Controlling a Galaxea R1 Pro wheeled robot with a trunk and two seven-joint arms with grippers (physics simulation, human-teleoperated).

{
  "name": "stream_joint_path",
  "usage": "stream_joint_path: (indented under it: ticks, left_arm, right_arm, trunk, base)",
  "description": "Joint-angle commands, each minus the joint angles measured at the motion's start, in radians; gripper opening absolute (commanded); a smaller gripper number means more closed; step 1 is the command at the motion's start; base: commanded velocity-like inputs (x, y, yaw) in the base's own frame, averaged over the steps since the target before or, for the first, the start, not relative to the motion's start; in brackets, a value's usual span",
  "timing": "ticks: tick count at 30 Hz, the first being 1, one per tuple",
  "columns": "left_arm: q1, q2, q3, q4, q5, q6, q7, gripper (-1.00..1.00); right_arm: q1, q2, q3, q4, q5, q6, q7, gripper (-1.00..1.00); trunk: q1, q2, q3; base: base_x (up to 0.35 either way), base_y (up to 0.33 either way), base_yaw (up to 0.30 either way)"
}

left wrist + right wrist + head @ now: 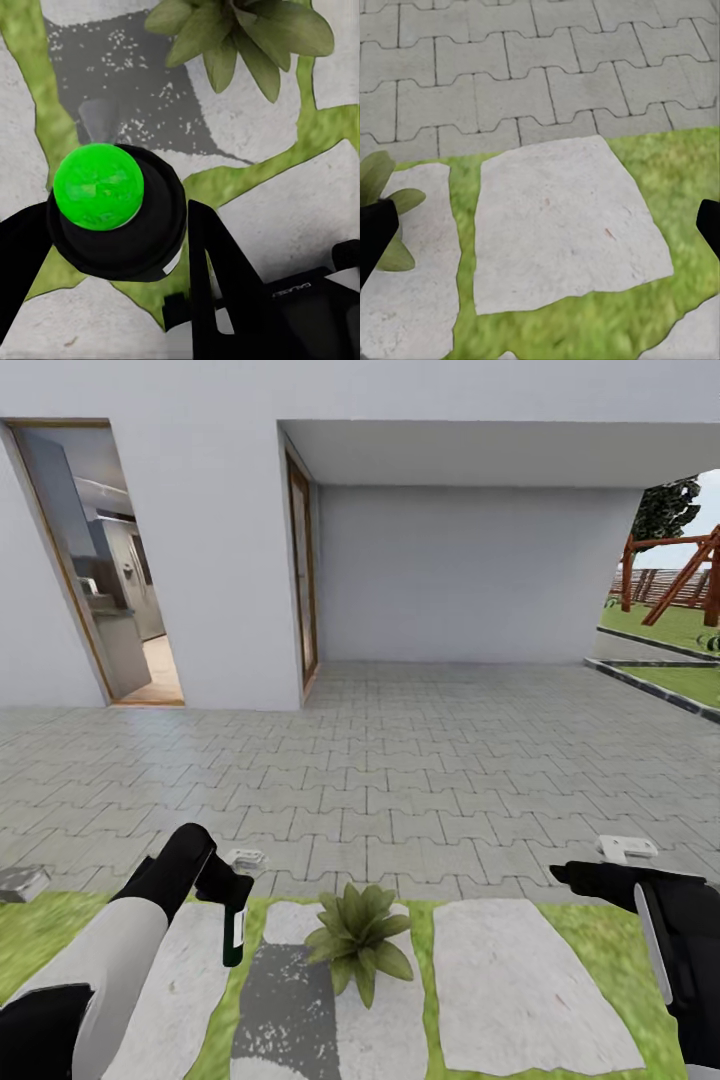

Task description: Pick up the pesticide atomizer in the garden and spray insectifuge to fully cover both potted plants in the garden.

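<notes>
Left gripper (228, 895) gripping atomizer (234, 932), seemingly beside plant (358, 937)

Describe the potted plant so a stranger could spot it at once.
Start where the grey paving meets the lawn; pale stepping stones lie there. The potted plant sits among them, beside the left pincer holding the pesticide atomizer. It is the sole rosette of broad pointed green leaves.

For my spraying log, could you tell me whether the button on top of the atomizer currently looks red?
No, in the left wrist view the button on the pesticide atomizer, held in the left gripper, is bright green.
</notes>
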Motion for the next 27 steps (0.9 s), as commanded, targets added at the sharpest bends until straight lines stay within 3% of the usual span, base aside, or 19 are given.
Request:
stream_joint_path:
  ticks: [1,7,8,9,10,13,19,27]
  left_arm:
    - [-0.001,-0.001,0.004,0.005,-0.01,0.003,-0.01,-1.0]
    - [0.007,-0.003,-0.007,0.026,-0.011,0.002,-0.01,-1.0]
    - [0.008,-0.003,-0.014,0.027,-0.011,0.002,-0.01,-1.0]
    - [0.017,-0.005,-0.049,0.029,-0.011,0.002,-0.011,-1.0]
    - [0.021,-0.008,-0.061,0.029,-0.01,0.002,-0.011,-1.0]
    - [0.024,-0.016,-0.074,0.029,-0.01,0.002,-0.011,-1.0]
    - [0.027,-0.035,-0.083,0.03,-0.01,0.002,-0.011,-1.0]
    - [0.027,-0.039,-0.084,0.03,-0.01,0.002,-0.011,-1.0]
  right_arm:
    - [-0.001,0.0,-0.001,-0.001,0.01,0.004,0.01,1.0]
    - [-0.001,0.0,-0.006,-0.001,0.009,0.004,0.01,1.0]
    - [-0.001,-0.001,-0.006,-0.001,0.009,0.004,0.01,1.0]
    - [-0.001,-0.001,-0.006,-0.001,0.009,0.004,0.01,1.0]
    - [-0.001,-0.001,-0.007,-0.001,0.009,0.004,0.01,1.0]
    - [-0.001,-0.001,-0.007,-0.001,0.009,0.004,0.01,1.0]
    - [-0.001,-0.002,-0.007,-0.001,0.009,0.004,0.01,1.0]
    - [-0.001,-0.002,-0.007,-0.001,0.009,0.004,0.01,1.0]
  trunk:
    - [0.0,-0.001,-0.001]
    - [0.0,-0.001,-0.007]
    - [0.0,-0.001,-0.009]
    - [0.0,-0.001,-0.01]
    - [0.0,-0.001,-0.012]
    - [0.0,-0.001,-0.016]
    - [0.0,-0.001,-0.026]
    - [0.0,-0.001,-0.038]
  base:
    - [0.043,0.015,-0.014]
    - [0.011,0.004,-0.004]
    - [0.005,0.002,-0.002]
    - [0.002,0.001,-0.001]
    - [0.001,0.0,0.0]
    - [0.0,0.0,0.0]
    - [0.0,0.0,0.0]
    - [0.0,0.0,-0.002]
